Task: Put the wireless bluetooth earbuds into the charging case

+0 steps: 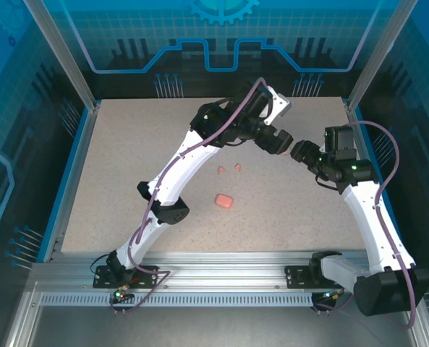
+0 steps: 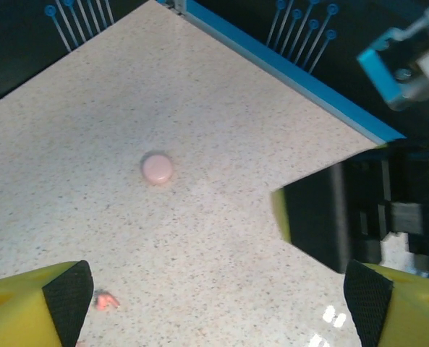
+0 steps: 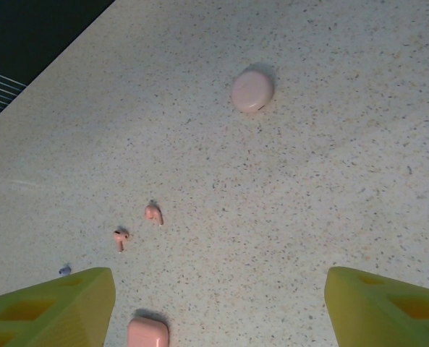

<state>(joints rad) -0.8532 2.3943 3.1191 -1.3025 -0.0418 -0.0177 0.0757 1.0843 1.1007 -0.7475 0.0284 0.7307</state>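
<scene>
My left gripper [image 2: 218, 302] is spread wide with nothing between its pads [image 2: 66, 296]. My right gripper [image 3: 218, 293] is likewise parted and empty. I hold both above the speckled table [image 3: 359, 188], nearly tip to tip toward its back, I think so that I can take in the layout before committing to a pick. The two pinkish earbuds [image 3: 153, 212] lie loose on the table, close together but not touching, and neither is in a case yet. A squarish coral case [image 3: 147, 332] sits nearer the front of the table, and a round pale pink case [image 3: 252, 90] lies well beyond the buds. Both cases look closed to me, so I judge a lid has to come up first. The buds are tiny and lie flat, so I'd want a narrow, careful pinch.
</scene>
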